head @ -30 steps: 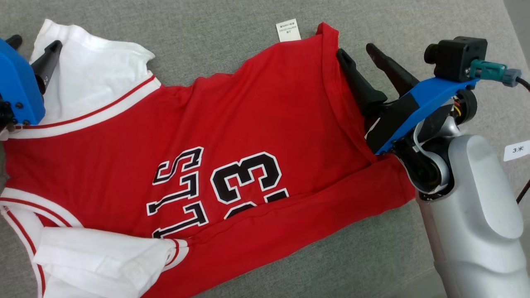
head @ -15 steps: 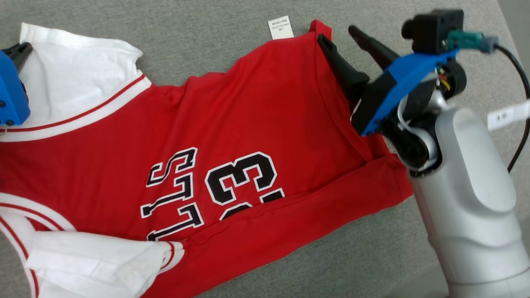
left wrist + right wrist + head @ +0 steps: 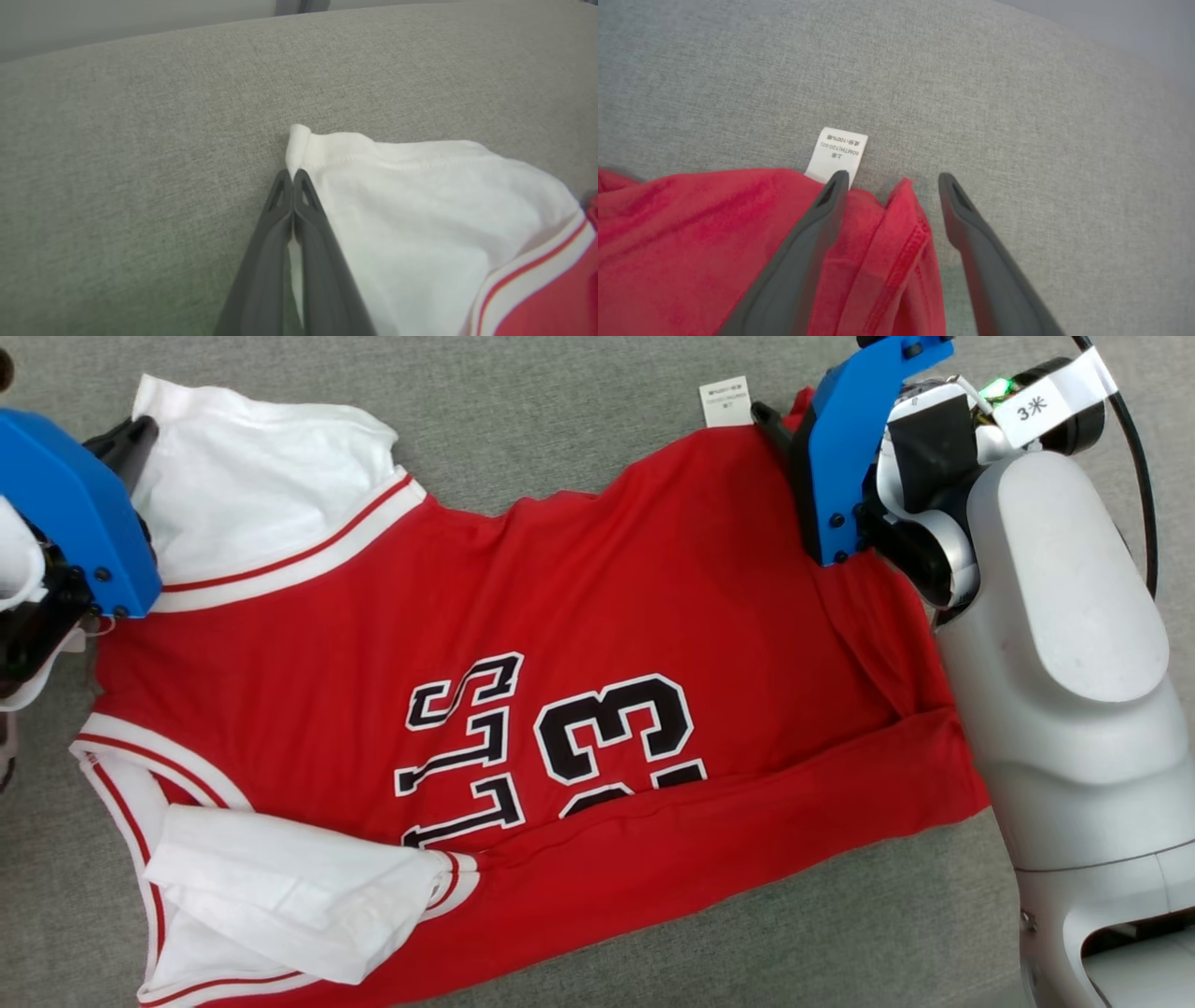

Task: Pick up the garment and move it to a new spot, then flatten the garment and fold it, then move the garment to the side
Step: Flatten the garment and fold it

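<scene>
Moved: left tool [image 3: 293, 175] has gone from fingers apart to closed within the last second; right tool [image 3: 892, 182] has slid along the hem [image 3: 903, 252] to the corner by the label [image 3: 838, 151]; head camera has shifted too, so the whole picture sits differently
Left tool: fingers pressed together tip to tip with white cloth pinched between them; it has the sleeve [image 3: 420, 200] by its edge, right at the cuff corner
Right tool: jaws wide, nothing gripped; one finger over red cloth with its tip at the foot of the label, the other over bare grey; the folded hem runs up between them
Jersey [image 3: 579, 588]: lies spread on the grey fabric surface [image 3: 523, 420]; red body, black-and-white print [image 3: 611, 728] facing up, sleeve end toward the robot's left, hem end toward its right
Fold: near long edge turned over onto the body, covering the lower part of the print
Sleeves: far one lies flat and out, held by the left tool; near sleeve [image 3: 280, 896] is crumpled and doubled over at lower left of head view
Label: white, sticks out past the hem corner onto the grey
Forearm [image 3: 1064, 653]: right one, pale, beside the hem end in head view, paper tag [image 3: 1041, 401] at the wrist
</scene>
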You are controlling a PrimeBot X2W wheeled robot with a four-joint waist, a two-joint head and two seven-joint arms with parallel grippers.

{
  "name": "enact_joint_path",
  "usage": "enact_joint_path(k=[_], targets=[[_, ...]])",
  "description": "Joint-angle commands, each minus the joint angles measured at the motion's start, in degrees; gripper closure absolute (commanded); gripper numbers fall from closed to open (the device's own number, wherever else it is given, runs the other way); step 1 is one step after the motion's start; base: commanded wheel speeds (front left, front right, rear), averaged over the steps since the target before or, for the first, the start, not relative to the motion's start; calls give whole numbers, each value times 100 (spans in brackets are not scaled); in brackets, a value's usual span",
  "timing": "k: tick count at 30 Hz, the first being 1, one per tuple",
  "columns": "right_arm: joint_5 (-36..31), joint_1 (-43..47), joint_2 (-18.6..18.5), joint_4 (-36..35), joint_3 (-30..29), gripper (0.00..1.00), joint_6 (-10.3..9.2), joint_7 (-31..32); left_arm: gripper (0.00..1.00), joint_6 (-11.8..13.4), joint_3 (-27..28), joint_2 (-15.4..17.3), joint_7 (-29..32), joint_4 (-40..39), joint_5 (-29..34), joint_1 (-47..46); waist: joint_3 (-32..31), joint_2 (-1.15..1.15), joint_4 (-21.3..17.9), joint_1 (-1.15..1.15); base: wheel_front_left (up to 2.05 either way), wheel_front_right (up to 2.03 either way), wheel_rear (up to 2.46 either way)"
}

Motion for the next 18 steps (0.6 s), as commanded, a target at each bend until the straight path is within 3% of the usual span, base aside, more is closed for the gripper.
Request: enact_joint_path(k=[1,8,10,12,13,18], targets=[[-49,-88,-11,27,-39,0,1,68,100,-39,8,-30,-59,40,-4,-43,7,0,29,0,0,0,0],[-177,76,-59,-60,-134,0,1,301,100,-158,-64,-111,-182,200,20,-113,-37,0,61,0,0,0,0],[-173,117,-68,-83,-175,28,1,303,100,-185,-72,-121,-195,225,18,-146,-43,0,66,0,0,0,0],[-150,187,-68,-66,-250,83,1,361,100,-195,-82,-136,-217,247,27,-153,-57,0,74,0,0,0,0],[-150,205,-63,-74,-267,100,1,381,100,-192,-74,-144,-241,268,19,-143,-68,0,77,0,0,0,0],[-49,306,-45,-95,-384,100,1,409,100,-145,47,-154,-421,343,-51,-50,-94,0,104,0,0,0,0]])
